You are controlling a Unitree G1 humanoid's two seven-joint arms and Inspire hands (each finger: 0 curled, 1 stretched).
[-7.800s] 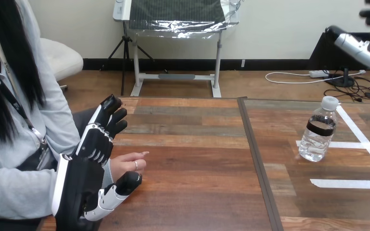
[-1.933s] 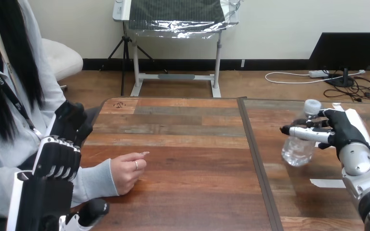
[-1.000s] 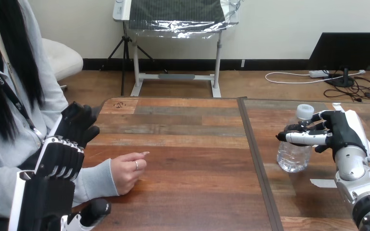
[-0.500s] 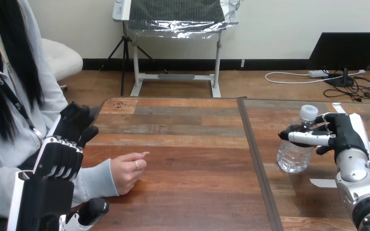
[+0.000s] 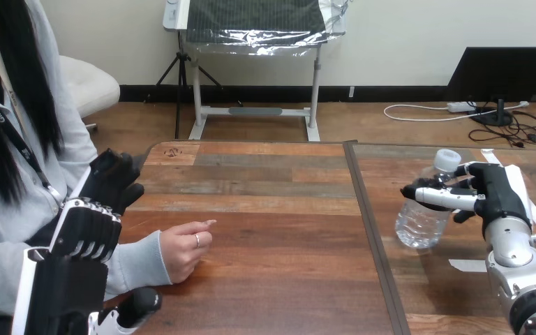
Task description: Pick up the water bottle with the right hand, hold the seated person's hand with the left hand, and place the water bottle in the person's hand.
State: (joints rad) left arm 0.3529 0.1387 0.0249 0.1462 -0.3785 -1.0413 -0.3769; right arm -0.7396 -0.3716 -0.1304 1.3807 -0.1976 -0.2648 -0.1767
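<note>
- The wooden plank table (image 5: 272, 230) has two tops that meet at a dark narrow seam strip (image 5: 373, 237), which runs from the far edge towards the near edge.
- White tape strips (image 5: 469, 265) are stuck flat on the right-hand top, near the robot's right arm.
- The person's hand (image 5: 185, 251) rests on the left-hand top, loosely curled, with one fingertip pointing to the view's right. Its pale grey sleeve (image 5: 136, 269) runs back towards the view's left edge.
- The robot's left hand (image 5: 87, 234) stands raised just beside that sleeve, with its black side to the camera. Its fingers (image 5: 115, 181) are loosely bent in the air and its thumb (image 5: 139, 305) is spread low, below the sleeve. It has hold of nothing and is apart from the person's hand.
- The clear plastic water bottle with a white cap (image 5: 417, 223) is over the right-hand top, just right of the seam and well apart from the person's hand.
- The robot's right hand (image 5: 495, 192) has it: the fingers (image 5: 436, 195) are wrapped round its upper part, just under the cap.
- The bottle's long axis is tilted. The cap end is up and leans to the view's right, and the base swings out to the lower left.
- Whether the base touches the wood cannot be told.
- Between the bottle and the person's hand lie the seam and bare planks.
</note>
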